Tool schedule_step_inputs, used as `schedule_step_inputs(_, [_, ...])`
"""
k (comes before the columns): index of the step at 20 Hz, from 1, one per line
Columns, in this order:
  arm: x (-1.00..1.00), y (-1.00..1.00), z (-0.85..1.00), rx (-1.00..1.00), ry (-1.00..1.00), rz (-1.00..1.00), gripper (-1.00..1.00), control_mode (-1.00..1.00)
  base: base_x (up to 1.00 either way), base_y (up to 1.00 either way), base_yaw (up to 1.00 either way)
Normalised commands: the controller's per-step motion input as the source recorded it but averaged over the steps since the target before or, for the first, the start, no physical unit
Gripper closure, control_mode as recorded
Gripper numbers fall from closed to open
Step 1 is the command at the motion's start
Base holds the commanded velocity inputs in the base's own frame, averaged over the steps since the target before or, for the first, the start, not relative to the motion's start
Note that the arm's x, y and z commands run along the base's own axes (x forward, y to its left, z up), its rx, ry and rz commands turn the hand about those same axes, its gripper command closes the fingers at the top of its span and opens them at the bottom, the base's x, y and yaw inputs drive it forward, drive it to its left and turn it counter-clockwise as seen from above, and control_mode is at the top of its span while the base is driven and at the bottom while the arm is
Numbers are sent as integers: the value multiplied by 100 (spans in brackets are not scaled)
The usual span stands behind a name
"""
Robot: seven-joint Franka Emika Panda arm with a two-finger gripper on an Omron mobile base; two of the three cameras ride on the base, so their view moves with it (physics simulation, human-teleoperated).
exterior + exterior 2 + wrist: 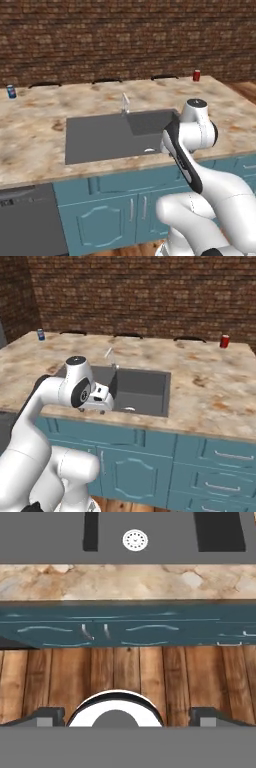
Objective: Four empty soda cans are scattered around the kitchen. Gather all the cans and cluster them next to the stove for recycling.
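Two soda cans stand on the marble counter's far edge. A blue can (11, 91) (41, 335) sits at the far left corner and a red can (196, 75) (225, 341) at the far right. My arm is folded low in front of the sink. The gripper (93, 410) (127, 717) hangs over the floor just in front of the counter, pointing down, far from both cans. It is open, its fingertips (49, 717) wide apart with nothing between them. The stove is out of view.
A grey sink basin (100, 137) (142, 388) with a faucet (125, 104) and drain (135, 540) lies mid-counter. Teal cabinets (120, 210) run below, with a dishwasher (30, 220) to the left and wooden floor (125, 672) beneath. A brick wall (125, 35) stands behind the counter.
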Motion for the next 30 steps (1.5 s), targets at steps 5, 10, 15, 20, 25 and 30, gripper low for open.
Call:
schedule_step_inputs(5, [0, 0, 0, 0, 0, 0, -100, 100, 6, -100, 0])
schedule_step_inputs(10, [0, 0, 0, 0, 0, 0, -100, 100, 2, -100, 7])
schedule_step_inputs(15, [0, 0, 0, 0, 0, 0, -100, 100, 3, -100, 21])
schedule_step_inputs(20, [0, 0, 0, 0, 0, 0, -100, 100, 4, -100, 34])
schedule_step_inputs(25, [0, 0, 0, 0, 0, 0, -100, 100, 0, -100, 42])
schedule_step_inputs(30, [0, 0, 0, 0, 0, 0, -100, 100, 0, -100, 45])
